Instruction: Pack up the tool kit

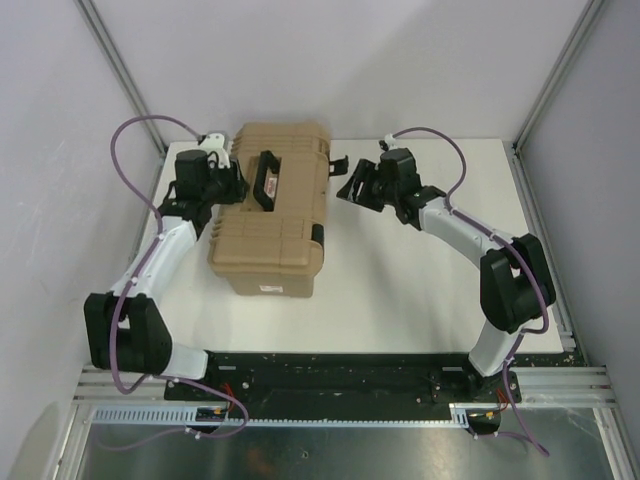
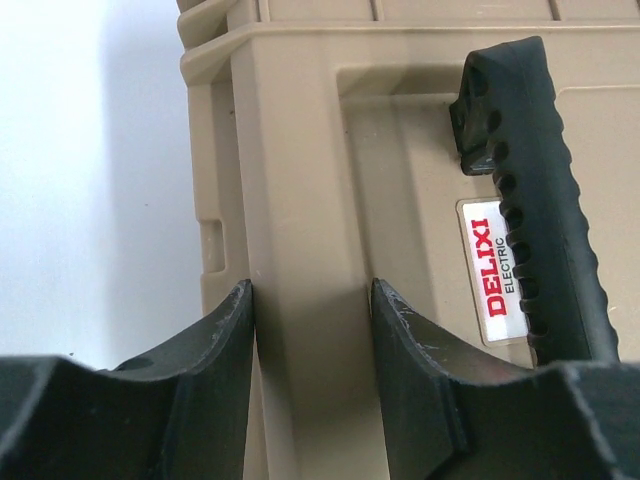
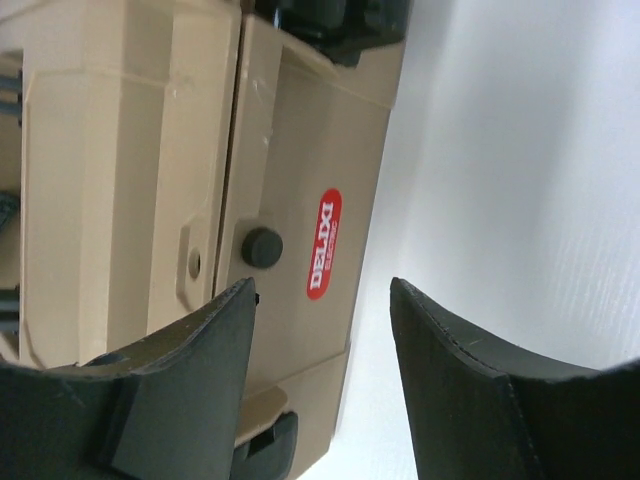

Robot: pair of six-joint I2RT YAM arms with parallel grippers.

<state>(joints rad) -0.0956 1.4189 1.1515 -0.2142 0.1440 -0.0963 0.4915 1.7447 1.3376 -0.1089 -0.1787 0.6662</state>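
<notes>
The tool kit (image 1: pixel 270 235) is a large tan ribbed case lying closed on the white table, black handle (image 1: pixel 268 180) on top. My left gripper (image 1: pixel 230 185) is at its far left edge. In the left wrist view both fingers press a tan ridge of the tool kit (image 2: pixel 300 150) between them, so the left gripper (image 2: pixel 310 290) is shut on it, next to the handle (image 2: pixel 540 200) and the red-white label (image 2: pixel 495 270). My right gripper (image 1: pixel 347 182) hangs open just off the case's right side. There the tool kit wall (image 3: pixel 120 150) with a red label (image 3: pixel 323 243) lies by the left finger of the right gripper (image 3: pixel 322 285).
Black latches (image 1: pixel 318 235) sit on the case's right side, one near my right fingers (image 3: pixel 265 450). The white table (image 1: pixel 420 290) stretches to the right of the case. Metal frame posts (image 1: pixel 520 150) and grey walls close in the back and sides.
</notes>
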